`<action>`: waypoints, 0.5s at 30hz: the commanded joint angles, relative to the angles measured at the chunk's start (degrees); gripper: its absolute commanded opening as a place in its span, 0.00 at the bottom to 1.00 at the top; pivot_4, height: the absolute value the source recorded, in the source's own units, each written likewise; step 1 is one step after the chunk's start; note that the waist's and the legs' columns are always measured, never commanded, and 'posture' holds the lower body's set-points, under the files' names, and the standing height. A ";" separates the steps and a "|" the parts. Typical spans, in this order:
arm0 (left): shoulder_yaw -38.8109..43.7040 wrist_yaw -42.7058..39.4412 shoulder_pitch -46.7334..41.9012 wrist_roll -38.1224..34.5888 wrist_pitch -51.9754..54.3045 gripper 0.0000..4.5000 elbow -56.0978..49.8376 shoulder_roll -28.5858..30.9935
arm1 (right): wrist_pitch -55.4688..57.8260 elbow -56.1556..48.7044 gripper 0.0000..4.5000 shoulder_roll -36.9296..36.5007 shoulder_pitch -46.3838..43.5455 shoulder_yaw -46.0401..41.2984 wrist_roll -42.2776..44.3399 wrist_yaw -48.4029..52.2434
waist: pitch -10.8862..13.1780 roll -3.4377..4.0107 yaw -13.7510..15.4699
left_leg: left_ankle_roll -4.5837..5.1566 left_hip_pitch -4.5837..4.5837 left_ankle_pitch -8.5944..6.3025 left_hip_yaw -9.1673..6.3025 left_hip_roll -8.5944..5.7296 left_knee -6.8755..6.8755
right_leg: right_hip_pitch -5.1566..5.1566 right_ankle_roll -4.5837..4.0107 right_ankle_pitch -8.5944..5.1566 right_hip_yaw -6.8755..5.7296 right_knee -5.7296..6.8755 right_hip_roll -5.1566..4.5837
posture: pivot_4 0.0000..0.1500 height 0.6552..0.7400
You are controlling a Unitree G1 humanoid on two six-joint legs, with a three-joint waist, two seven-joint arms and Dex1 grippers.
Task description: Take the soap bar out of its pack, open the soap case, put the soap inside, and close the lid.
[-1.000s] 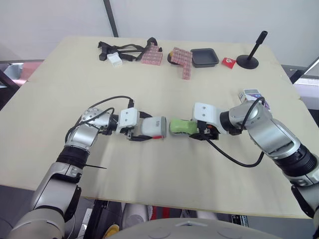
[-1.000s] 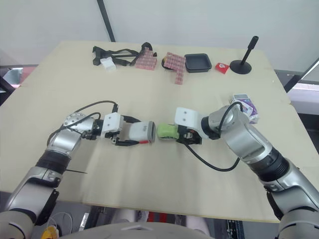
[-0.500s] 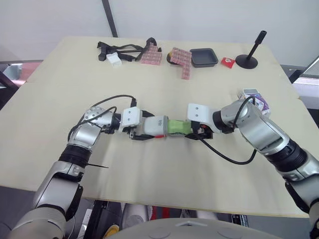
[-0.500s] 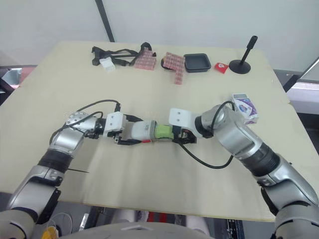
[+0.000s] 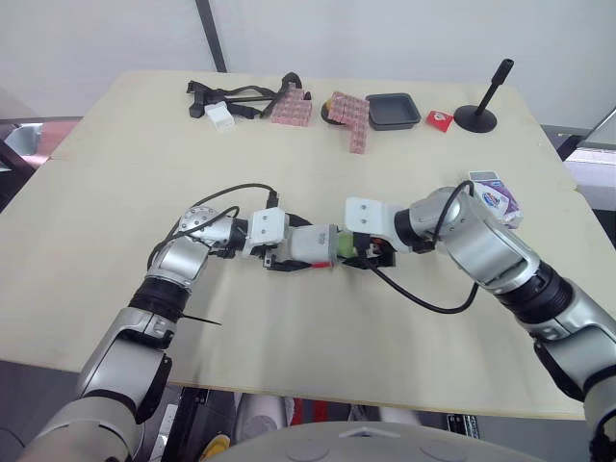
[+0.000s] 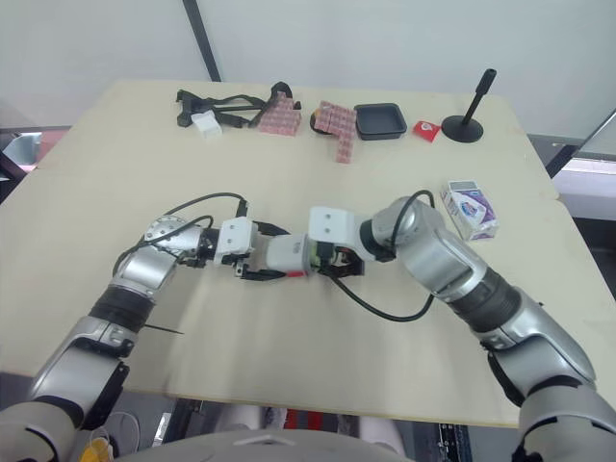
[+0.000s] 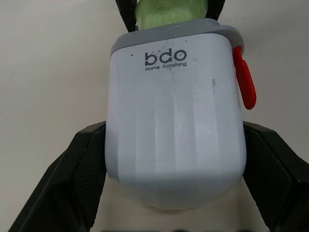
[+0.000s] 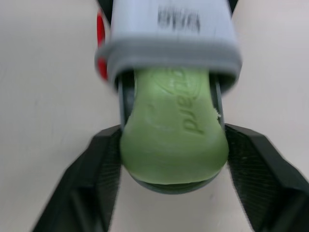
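1. Left pincer (image 5: 286, 256) is clamped on the soap case (image 7: 174, 111), w/ one black finger (image 7: 82, 164) on each side. Case lies on its side, low over the counter (image 5: 144, 144).
2. Right pincer (image 5: 370, 256) grips the green soap bar (image 8: 171, 130), fingers pressed to both flanks.
3. We see the bar's front end inside the case's grey-rimmed mouth; its rear end sticks out.
4. Red tab (image 7: 243, 77) sits on the case's side.
5. Both pincers meet nose to nose near mid-counter.
6. Soap pack (image 5: 493, 191) lies well apart, by the counter's right edge.
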 commanded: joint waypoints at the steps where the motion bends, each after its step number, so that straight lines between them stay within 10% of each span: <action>1: 0.28 0.86 -0.75 -0.54 -1.04 0.77 -0.84 0.08 | -1.38 -1.51 1.00 0.15 -0.95 -2.13 0.83 -0.22 | 0.00 0.00 0.09 | 0.00 0.00 0.00 0.00 0.00 0.00 | 0.00 0.00 0.00 0.00 0.01 0.00 | 1.00 1.00; 12: 1.24 1.07 -0.40 -1.26 -1.51 0.77 -0.73 2.27 | -4.21 -2.80 1.00 -9.91 6.47 -6.55 0.76 0.53 | 0.00 0.00 0.28 | 0.00 -0.20 0.00 0.00 -0.02 0.00 | 0.02 0.00 0.00 0.04 -0.04 0.00 | 1.00 1.00; 15: 1.42 1.07 -0.63 -1.66 -1.28 0.77 -1.01 2.26 | -0.76 -1.12 0.81 -8.49 6.09 -6.38 0.46 -1.61 | 0.00 0.00 -0.14 | -0.01 -0.22 0.00 0.03 0.00 0.00 | 0.05 0.00 0.00 0.08 -0.04 0.00 | 1.00 1.00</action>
